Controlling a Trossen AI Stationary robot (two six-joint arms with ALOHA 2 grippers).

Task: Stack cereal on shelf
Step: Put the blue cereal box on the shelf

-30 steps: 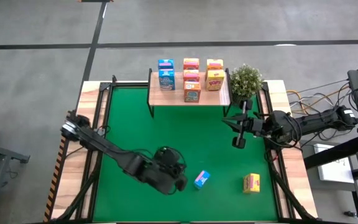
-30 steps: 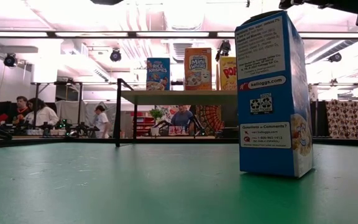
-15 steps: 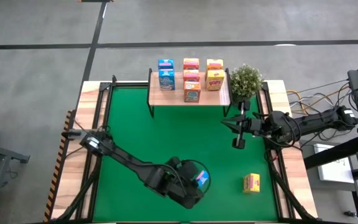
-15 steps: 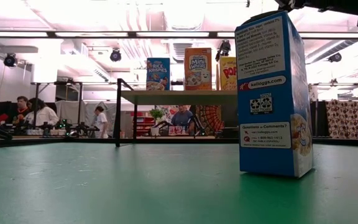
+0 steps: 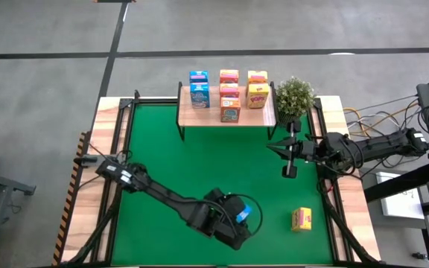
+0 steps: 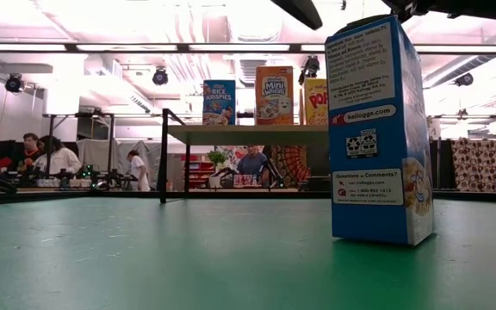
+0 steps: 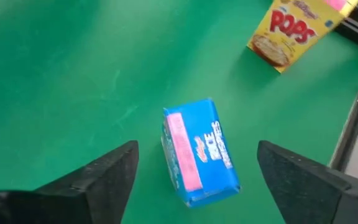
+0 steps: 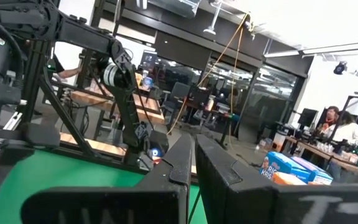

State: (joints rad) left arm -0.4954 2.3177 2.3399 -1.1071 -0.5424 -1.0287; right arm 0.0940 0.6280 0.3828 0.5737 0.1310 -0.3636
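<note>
A blue cereal box (image 7: 197, 152) stands upright on the green mat (image 5: 170, 164), near its front edge; in the low view the blue box (image 6: 377, 129) looms close. My left gripper (image 5: 238, 223) hangs open over it, slanting down, one finger (image 7: 104, 180) on each side and neither touching. A yellow cereal box (image 5: 301, 219) lies to the right. The wooden shelf (image 5: 187, 115) at the far edge carries several cereal boxes (image 5: 229, 95). My right gripper (image 5: 289, 156) hovers shut by the right edge, in front of the shelf.
A green potted plant (image 5: 295, 97) stands at the shelf's right end. Black rails (image 5: 121, 141) frame the mat on both sides. Open mat lies between the shelf and the two loose boxes. People sit at desks (image 6: 50, 159) beyond the table.
My left gripper has travelled toward the table's right edge and sunk a little, arriving over the blue box, and it has opened so its fingers now straddle the box. One finger has come into the top of the low view. The boxes have stayed put.
</note>
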